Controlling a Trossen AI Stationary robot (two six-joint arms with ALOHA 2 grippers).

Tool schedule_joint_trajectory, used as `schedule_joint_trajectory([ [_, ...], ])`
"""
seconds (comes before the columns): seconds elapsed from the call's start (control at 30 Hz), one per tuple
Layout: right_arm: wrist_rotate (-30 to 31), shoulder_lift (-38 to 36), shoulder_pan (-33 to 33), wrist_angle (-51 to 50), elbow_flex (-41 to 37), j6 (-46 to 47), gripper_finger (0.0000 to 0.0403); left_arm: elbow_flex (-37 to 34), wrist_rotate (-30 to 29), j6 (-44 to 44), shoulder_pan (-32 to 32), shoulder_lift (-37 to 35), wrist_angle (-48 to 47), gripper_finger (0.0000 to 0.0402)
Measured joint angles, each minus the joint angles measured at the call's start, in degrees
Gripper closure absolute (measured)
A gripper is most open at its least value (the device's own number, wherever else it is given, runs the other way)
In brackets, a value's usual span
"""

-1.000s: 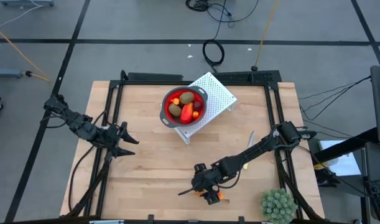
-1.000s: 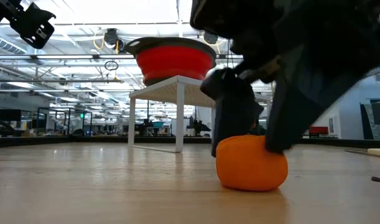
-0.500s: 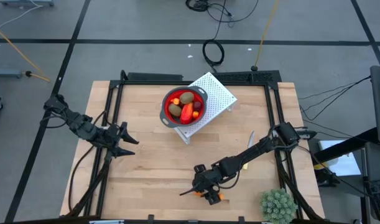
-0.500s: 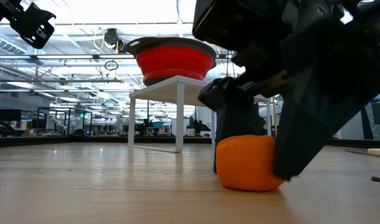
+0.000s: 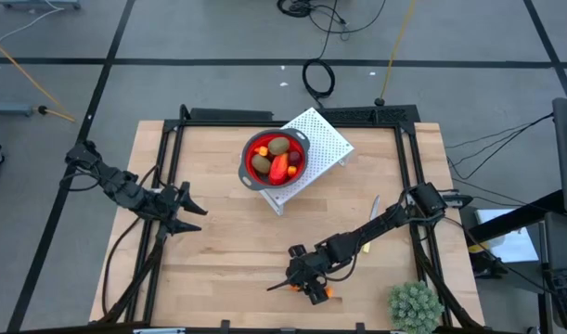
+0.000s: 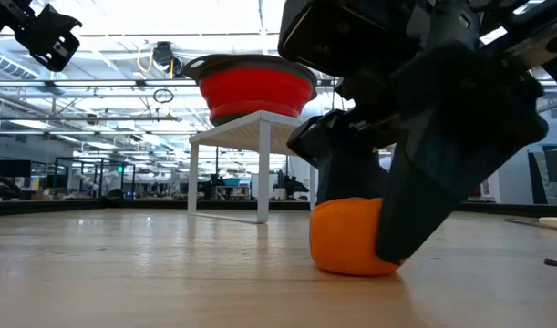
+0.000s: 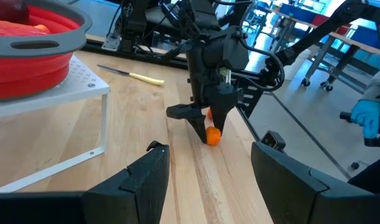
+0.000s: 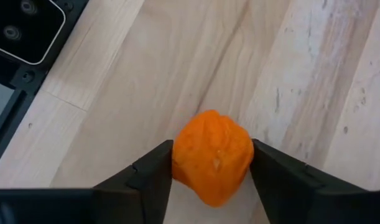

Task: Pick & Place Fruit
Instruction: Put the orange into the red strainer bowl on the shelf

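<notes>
The right gripper (image 8: 209,168) clamps the small round orange toy fruit (image 8: 211,155) near the spiky green plant ball (image 5: 415,307); the left gripper (image 5: 192,219), fingers apart, hovers well away.

orange fruit (image 6: 349,237) part hidden behind right gripper (image 6: 374,228) | red bowl's (image 7: 34,46) contents cut off

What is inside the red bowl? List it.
The bowl holds two olive-brown ovals, a red-orange piece and a dark red ball. Anything beneath them is hidden.
</notes>
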Motion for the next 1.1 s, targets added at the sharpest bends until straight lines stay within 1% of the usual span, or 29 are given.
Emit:
schedule_joint_trajectory([
  [0.17, -0.3, -1.2, 0.0, -0.3, 0.0, 0.1, 0.0240, 0.0, 0.0, 0.0, 0.0, 0.0, 0.8, 0.0176],
  [0.27, -0.3, -2.9, -0.1, 0.1, 0.0, 1.3, 0.0254, 0.0, 0.0, 0.0, 0.0, 0.0, 1.8, 0.0176],
  [0.37, -0.1, -5.7, -0.6, 0.2, 0.0, 3.1, 0.0259, 0.0, 0.0, -0.5, 0.0, 0.0, 2.0, 0.0176],
  [0.53, 0.4, -12.0, -1.5, 0.7, 0.0, 3.3, 0.0257, 0.0, 0.0, -3.2, 0.0, 0.0, 2.0, 0.0176],
  [0.73, 8.2, -20.4, -2.0, 3.6, 0.0, 4.7, 0.0260, 0.0, 0.0, -6.8, 0.0, 0.0, 2.2, 0.0176],
  [0.9, 16.6, -26.3, -2.5, 5.8, 0.0, 4.3, 0.0260, 0.0, -0.1, -8.2, 0.0, 0.0, 2.2, 0.0176],
  [0.97, 19.1, -28.1, -2.7, 7.2, 0.0, 2.9, 0.0259, 0.0, -0.1, -8.6, 0.0, 0.0, 2.3, 0.0176],
  [1.1, 21.8, -30.7, -3.3, 10.5, 0.0, -1.5, 0.0260, 0.0, -0.5, -10.5, 0.0, 0.0, 4.9, 0.0176],
])
